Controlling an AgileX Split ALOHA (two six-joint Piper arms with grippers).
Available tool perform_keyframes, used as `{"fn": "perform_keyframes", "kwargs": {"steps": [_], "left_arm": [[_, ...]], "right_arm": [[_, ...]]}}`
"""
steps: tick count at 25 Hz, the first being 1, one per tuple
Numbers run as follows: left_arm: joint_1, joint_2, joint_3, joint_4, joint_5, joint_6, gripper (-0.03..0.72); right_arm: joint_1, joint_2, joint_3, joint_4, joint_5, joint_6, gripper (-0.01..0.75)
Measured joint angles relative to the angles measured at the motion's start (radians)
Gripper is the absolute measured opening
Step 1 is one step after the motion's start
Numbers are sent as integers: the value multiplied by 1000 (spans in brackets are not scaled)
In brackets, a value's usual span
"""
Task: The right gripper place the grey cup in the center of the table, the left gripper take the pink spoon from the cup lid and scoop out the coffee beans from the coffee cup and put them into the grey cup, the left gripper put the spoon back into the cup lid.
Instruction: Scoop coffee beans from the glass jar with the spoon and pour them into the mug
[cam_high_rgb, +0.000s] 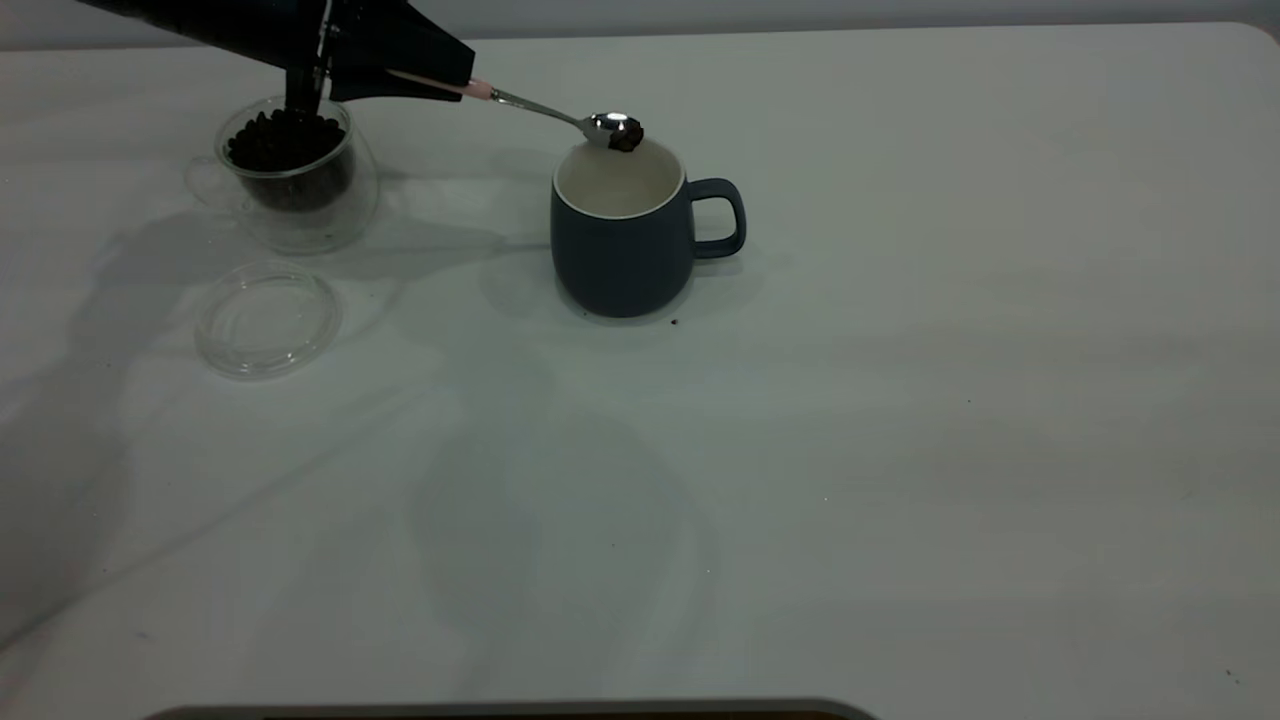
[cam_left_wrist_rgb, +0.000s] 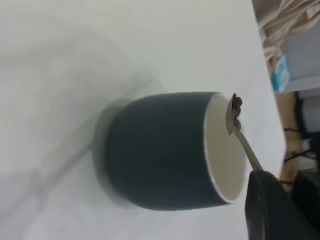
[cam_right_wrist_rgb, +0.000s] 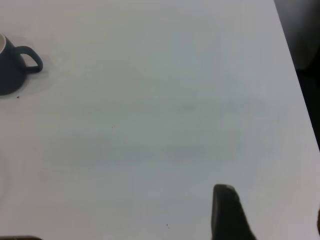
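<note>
The spoon is held level above the table, its pink handle clamped in the left gripper and its metal stem reaching toward the mug. The spoon bowl sits directly over the far rim of the mug and carries a small load of beans. In the left wrist view the spoon lies across the mug opening, with the beans at its tip beside the rim; the mug's off-white interior shows no beans in its visible part.

The mug stands upright near the table centre, handle pointing toward the right arm's side. A dark speck lies on the table just beside its base.

The glass cup stands upright well apart from the mug, on the left arm's side, filled with beans. The lid lies flat on the table just in front of the glass cup, apart from it.

The right gripper shows as one dark finger above bare table, well away from the mug; its opening cannot be told.

No brand, label or writing is legible on any item.
</note>
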Motion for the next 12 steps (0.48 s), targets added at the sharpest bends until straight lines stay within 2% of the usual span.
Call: {"fn": "perform_keyframes", "kwargs": {"steps": [12], "left_arm": [[-11,0,0,-2,-18,487,113]], "right_arm": [[0,0,0,0,1,0,452]]}}
